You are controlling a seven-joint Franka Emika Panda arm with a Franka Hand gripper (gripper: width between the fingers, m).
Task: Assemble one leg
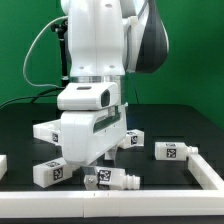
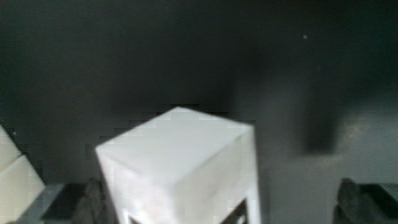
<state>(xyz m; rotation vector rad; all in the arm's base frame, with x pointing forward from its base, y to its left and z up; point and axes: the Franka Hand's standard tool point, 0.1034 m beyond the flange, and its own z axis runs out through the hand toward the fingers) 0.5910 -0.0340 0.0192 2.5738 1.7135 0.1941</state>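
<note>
ok so the hand (image 2: pixel 175 214) looks open over the leg (image 2: pixel 178 165); in the wrist view the white block sits between the fingers and a grey finger (image 2: pixel 86 204) sits close to one flank, but there's a dark gap on the other side, so I'd call that hovering and not gripping; the block is fairly crisp while the black tabletop (image 2: pixel 107 60) behind it is smeared; my guess at the why: pinching across the flat sides leaves an end free to go into whatever it mates with, though I can't see the round stub from here; no tag shows on the faces the wrist view catches; in the exterior view the arm (image 1: pixel 100 40) fills the middle of the frame, so I can't tell there which white bit is the one under the hand; further out, a spare leg (image 1: pixel 172 152) lies on its side at the lower right, near the white rail (image 1: pixel 208 170), and a second spare leg (image 1: pixel 112 180) lies at the lower left; the rail is probably there to keep loose parts in reach; labels: only black-and-white square tags on the spares, too small to make out the pattern; no brand or readable writing anywhere.
</note>
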